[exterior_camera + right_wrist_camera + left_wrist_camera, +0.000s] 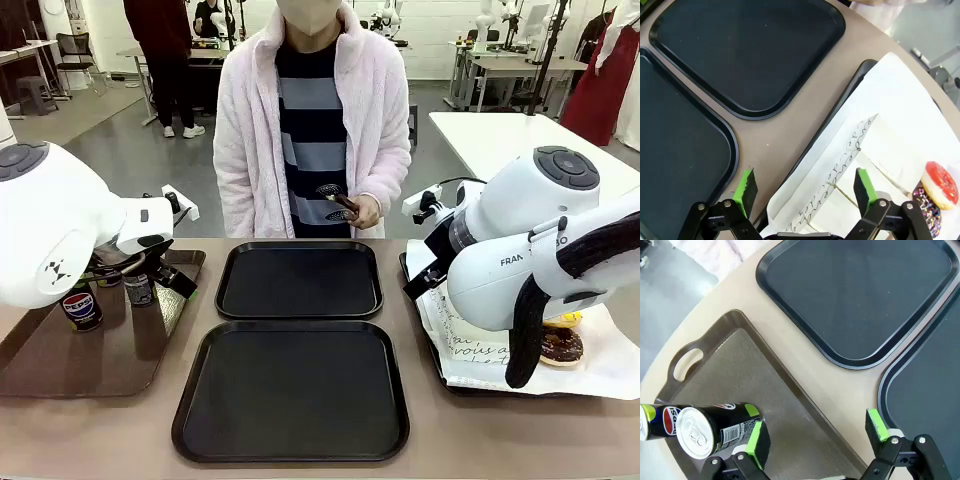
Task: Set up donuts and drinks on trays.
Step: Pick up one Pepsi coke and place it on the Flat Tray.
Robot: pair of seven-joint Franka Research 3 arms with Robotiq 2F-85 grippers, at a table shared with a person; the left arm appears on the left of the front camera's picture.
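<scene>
Left wrist view: left gripper [816,432] wide open, empty, Pepsi can [715,430] beside it lower left, second can [652,420] cropped; right gripper [805,186] open, empty.

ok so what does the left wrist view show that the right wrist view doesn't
Left wrist view: the glossy brown handled tray with Pepsi cans upright at its corner, close to one pad of the open left end effector.
Right wrist view: the paper-lined tray with script-printed sleeves, a pink-iced donut and a chocolate sprinkled donut, and the open right end effector over its edge.
Both: the two black trays side by side on the tan table.
</scene>
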